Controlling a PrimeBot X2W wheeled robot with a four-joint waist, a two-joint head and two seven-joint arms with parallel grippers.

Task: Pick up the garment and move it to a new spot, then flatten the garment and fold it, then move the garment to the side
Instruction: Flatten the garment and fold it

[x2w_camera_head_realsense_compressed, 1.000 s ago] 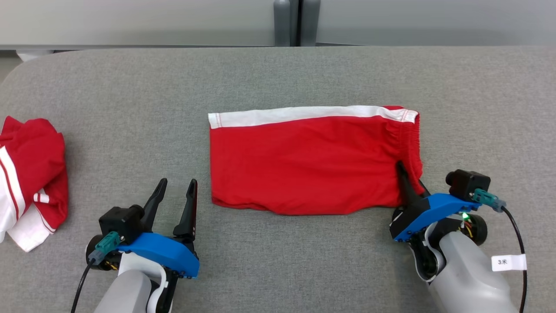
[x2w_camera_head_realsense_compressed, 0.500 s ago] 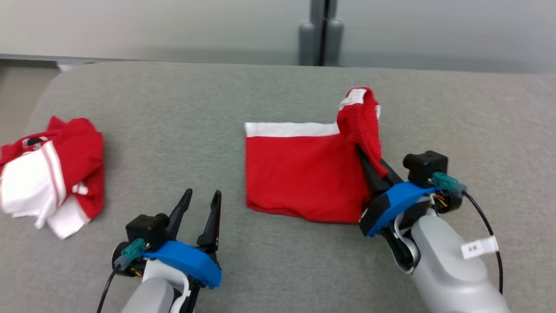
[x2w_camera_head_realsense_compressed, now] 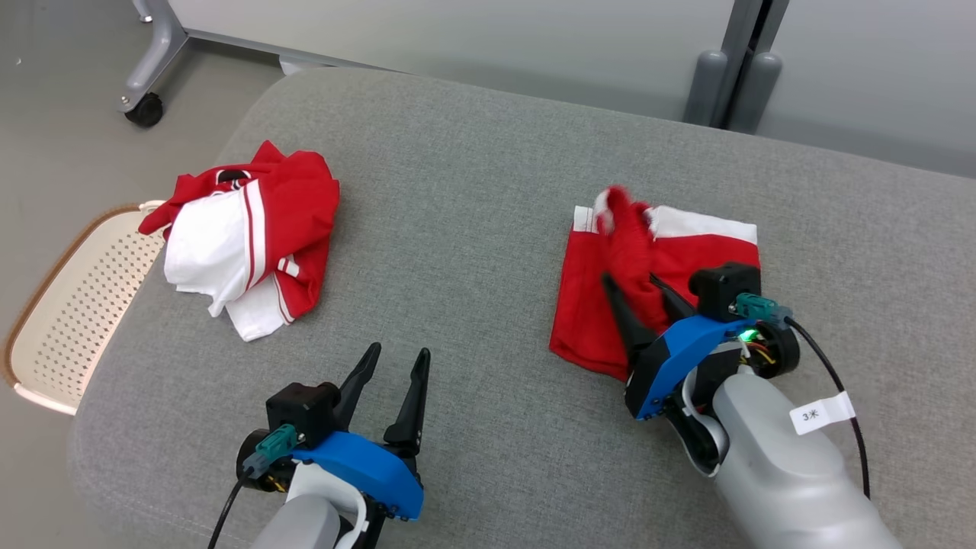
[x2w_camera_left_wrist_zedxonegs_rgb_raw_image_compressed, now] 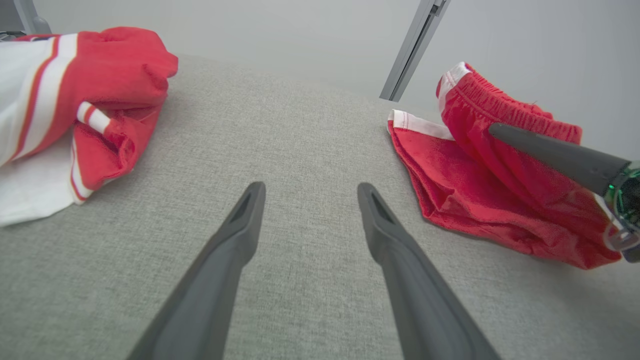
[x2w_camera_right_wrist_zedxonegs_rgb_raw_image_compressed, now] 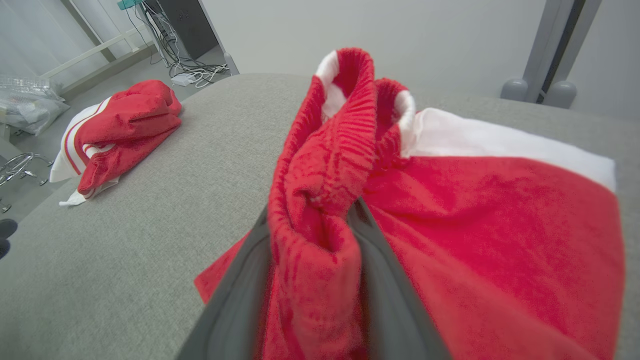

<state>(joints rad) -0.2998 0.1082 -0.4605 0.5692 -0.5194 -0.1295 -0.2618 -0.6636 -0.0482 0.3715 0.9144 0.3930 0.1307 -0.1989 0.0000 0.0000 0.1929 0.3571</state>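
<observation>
Head view shows the shorts [x2w_camera_head_realsense_compressed: 587, 305] on the desk [x2w_camera_head_realsense_compressed: 473, 191], one end folded over and lying between the fingers of the right hand [x2w_camera_head_realsense_compressed: 630, 278], left hand [x2w_camera_head_realsense_compressed: 399, 351] open and empty; finishing the fold and moving aside seem left.

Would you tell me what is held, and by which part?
The left gripper holds nothing. The right gripper has the waistband of the shorts between its fingers; whether clamped cannot be told.

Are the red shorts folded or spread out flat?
Folded. The red shorts have their waistband end doubled over the other half, bunched between the fingers of the right claw.
</observation>
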